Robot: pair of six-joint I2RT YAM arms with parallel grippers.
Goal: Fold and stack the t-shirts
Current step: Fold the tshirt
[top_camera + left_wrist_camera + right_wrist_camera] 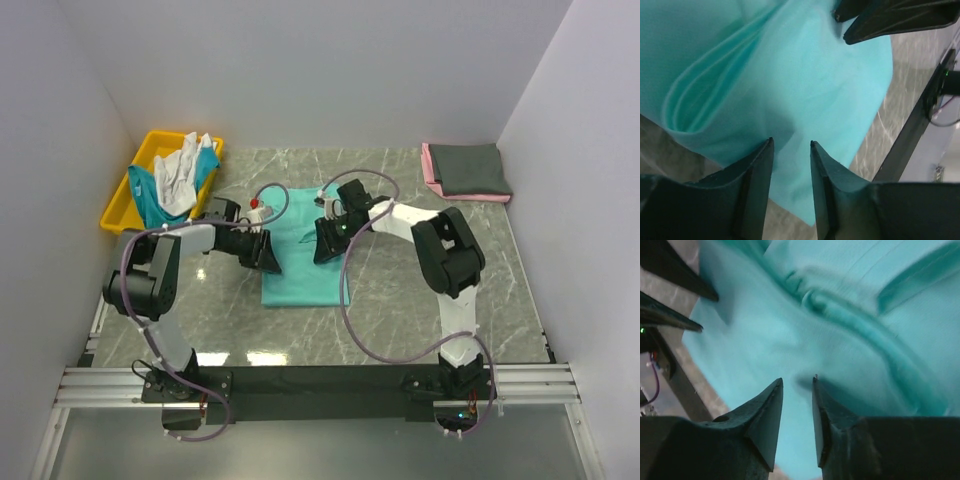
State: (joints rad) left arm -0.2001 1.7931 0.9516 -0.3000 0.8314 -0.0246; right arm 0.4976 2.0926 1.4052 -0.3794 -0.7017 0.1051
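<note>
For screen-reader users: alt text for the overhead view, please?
Left gripper and right gripper hang over a sea-green cloth shirt on a grey marble table. Yellow plastic bin of shirts back left; folded grey and pink shirts back right.

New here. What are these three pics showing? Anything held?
Two robot arms stand at the near edge of a marble table. The wide picture is from a fixed camera above and behind them; each close-up is from a camera on one wrist. A sea-green shirt lies mid-table. The left gripper and right gripper sit over it, jaws slightly apart, nothing visibly pinched. Back left, a yellow bin holds a white shirt and a teal shirt. Back right, a folded dark grey shirt lies on a pink shirt.
</note>
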